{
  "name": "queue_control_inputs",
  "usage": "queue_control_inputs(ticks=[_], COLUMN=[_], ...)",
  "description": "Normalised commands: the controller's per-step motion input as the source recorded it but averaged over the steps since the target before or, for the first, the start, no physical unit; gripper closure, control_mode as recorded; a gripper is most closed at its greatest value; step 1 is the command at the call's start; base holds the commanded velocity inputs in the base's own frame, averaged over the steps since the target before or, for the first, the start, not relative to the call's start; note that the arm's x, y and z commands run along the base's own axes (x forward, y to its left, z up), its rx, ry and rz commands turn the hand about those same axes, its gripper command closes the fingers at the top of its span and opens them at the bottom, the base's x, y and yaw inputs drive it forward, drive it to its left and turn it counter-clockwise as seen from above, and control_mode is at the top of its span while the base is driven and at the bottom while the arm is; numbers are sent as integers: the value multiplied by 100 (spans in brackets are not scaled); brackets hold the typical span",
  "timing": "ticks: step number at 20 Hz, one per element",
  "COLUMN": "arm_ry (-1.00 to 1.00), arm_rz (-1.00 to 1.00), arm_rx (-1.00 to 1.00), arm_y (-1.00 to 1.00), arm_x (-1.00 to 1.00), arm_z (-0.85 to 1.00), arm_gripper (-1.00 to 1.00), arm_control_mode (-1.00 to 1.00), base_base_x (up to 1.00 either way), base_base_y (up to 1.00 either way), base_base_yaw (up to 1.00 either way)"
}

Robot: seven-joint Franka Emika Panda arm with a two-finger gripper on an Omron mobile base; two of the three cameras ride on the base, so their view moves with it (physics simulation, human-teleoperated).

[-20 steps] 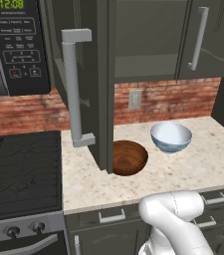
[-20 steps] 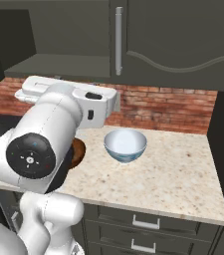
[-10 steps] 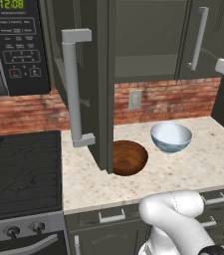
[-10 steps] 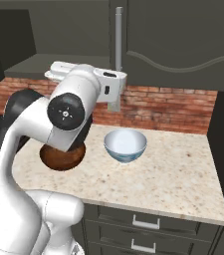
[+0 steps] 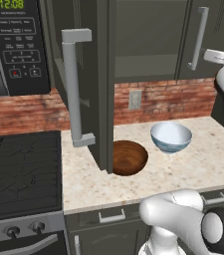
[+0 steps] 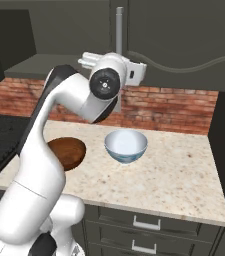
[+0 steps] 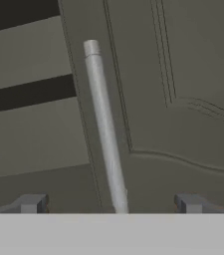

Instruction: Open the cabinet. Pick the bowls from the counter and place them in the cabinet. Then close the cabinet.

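Note:
The cabinet's left door (image 5: 94, 74) stands open, swung out over the counter (image 5: 193, 172). Its right door (image 7: 183, 89) is closed, and its long grey handle (image 7: 103, 124) runs up the middle of the hand view. My gripper (image 7: 111, 204) is open, raised in front of that handle with one fingertip on each side of its lower end and not touching it. The brown wooden bowl (image 5: 129, 157) sits on the counter, partly under the open door. The white bowl (image 5: 170, 137) is just to its right. My arm (image 6: 79, 100) reaches up in front of both bowls (image 6: 126, 145).
A black microwave (image 5: 16, 45) hangs at the left over the black stovetop (image 5: 19, 169). A brick backsplash with an outlet (image 5: 134, 99) lines the wall. Drawers (image 6: 149, 225) sit below the counter. A bare shelf (image 7: 29, 134) shows inside the open cabinet.
The arm has swung up and to the right, from in front of the counter toward the closed right door's handle. Bowls and doors have not moved. The jaws stayed open.

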Motion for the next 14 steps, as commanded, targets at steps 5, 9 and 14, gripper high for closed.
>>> queue_control_inputs(ticks=[5,9,14], arm_ry=[6,2,1], arm_rz=[0,0,0], arm_rx=[0,0,0], arm_y=[-12,0,-1], arm_x=[70,75,86], arm_z=[0,0,-3], arm_gripper=[-100,-100,-100], arm_control_mode=[-100,-100,-100], base_base_x=[0,0,0], base_base_y=[0,0,0], base_base_yaw=[0,0,0])
